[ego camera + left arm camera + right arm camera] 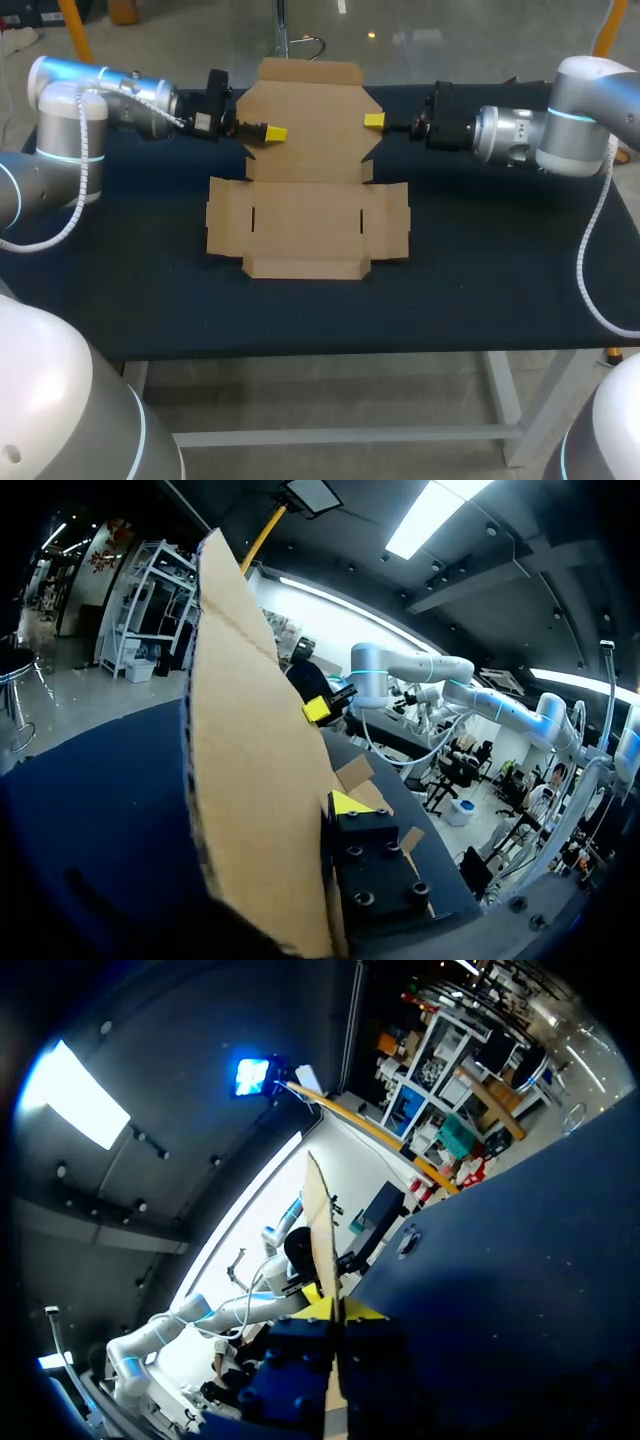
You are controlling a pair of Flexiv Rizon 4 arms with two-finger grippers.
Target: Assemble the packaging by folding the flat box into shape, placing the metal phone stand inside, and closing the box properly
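From where I stand the flat cardboard box point(308, 215) lies opened out in the middle of the dark blue surface point(480, 290), its side flaps point(228, 218) and front strip flat. Only the rear panel point(308, 110) is lifted off the cloth. The left arm point(120, 95) is closing its jaws on that panel's left edge, with one yellow tip point(275, 132) showing on the card. The right arm point(520, 135) has its jaws clamped on the opposite edge. The right wrist view shows the sheet edge-on point(322, 1230), with a yellow tip on either side of it. In the left wrist view the panel point(250, 770) stands against the one tip that shows, and the other is hidden behind the card. I see no metal phone stand anywhere on the surface, so folding looks barely begun. To my eye the worry is the grip, because both grippers sit near the thin edges and the card could slide out. If one arm rises faster than the other, the panel may twist and crease away from its score line. Nothing pins the base down either, so the whole blank could drag across the cloth instead of hinging
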